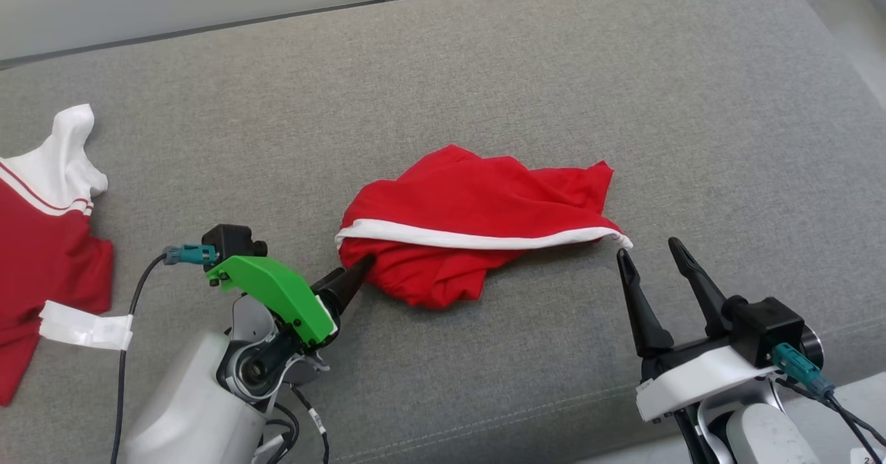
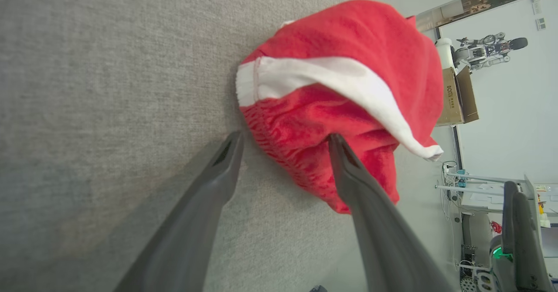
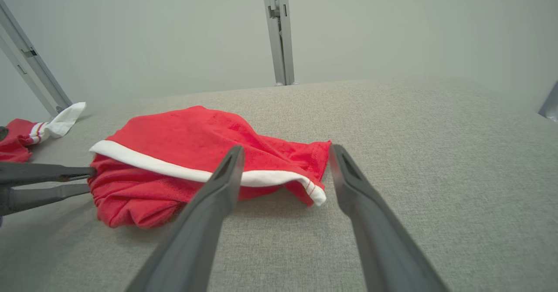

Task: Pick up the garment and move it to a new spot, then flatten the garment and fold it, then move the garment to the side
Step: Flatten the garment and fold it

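The left gripper point(image 1: 358, 270) holds its fingers spread wide at the near left edge of the crumpled red garment point(image 1: 471, 197). One fingertip point(image 2: 335, 146) meets the red cloth, the other sits beside it over the grey cushion point(image 1: 484, 55), and nothing is pinched. The right gripper point(image 1: 648, 249) is open too and empty, its tips just short of the garment's white-trimmed right corner. The garment lies mid-cushion. Well off to the left lies another red-and-white shirt point(image 1: 41, 256).

Your left gripper point(image 1: 360, 267) wears a green bracket point(image 1: 273, 289); your right gripper point(image 1: 649, 249) has a white bracket point(image 1: 692, 378). Both carry long dark fingers point(image 1: 640, 308) and teal plugs point(image 1: 191, 253).
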